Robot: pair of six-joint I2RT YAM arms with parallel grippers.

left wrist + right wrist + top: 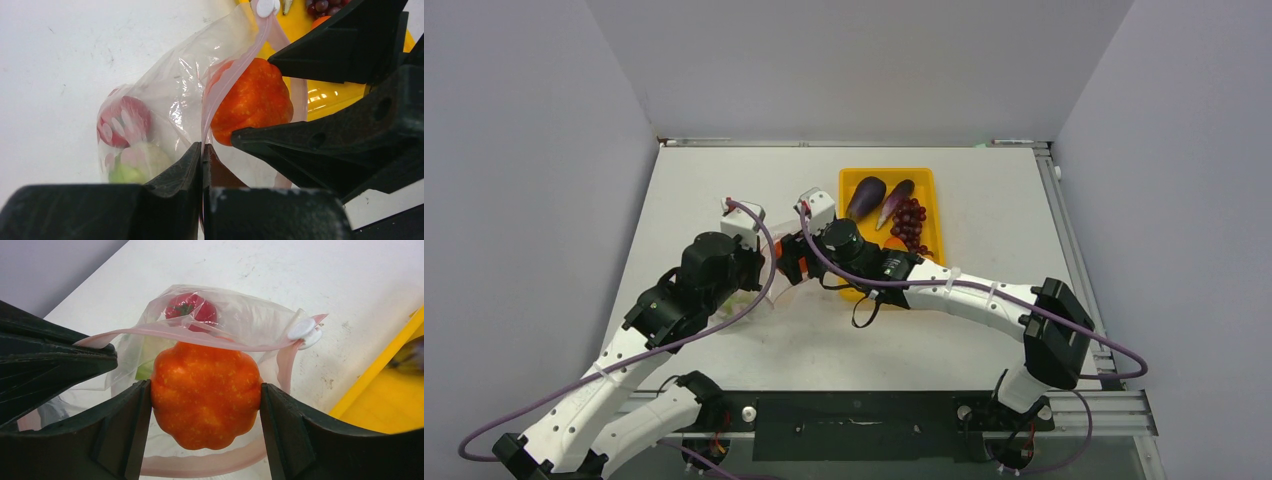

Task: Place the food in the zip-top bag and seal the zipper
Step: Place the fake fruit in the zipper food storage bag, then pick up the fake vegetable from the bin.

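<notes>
Left pincer (202, 150): one, jaws pressed together on the zipper (225, 85), gripping the mouth edge
Right pincer (205, 390): one, jaws wide, holding one orange pepper (202, 367) between both fingers
Zip-top bag (170, 95): one, clear, held up by the left pincer just left of the yellow tray (924, 180), mouth open
Zipper: one pink strip, not sealed, with one white slider (303, 331) at its end
Orange pepper, place: in the open mouth, between the two sides of the zipper
Inside the bag: one red tomato (190, 307), one green piece (132, 167)
Yellow tray: one, at the far middle of the tabletop
In the tray: two eggplants (865, 197), one bunch of grapes (910, 225) just right of them
</notes>
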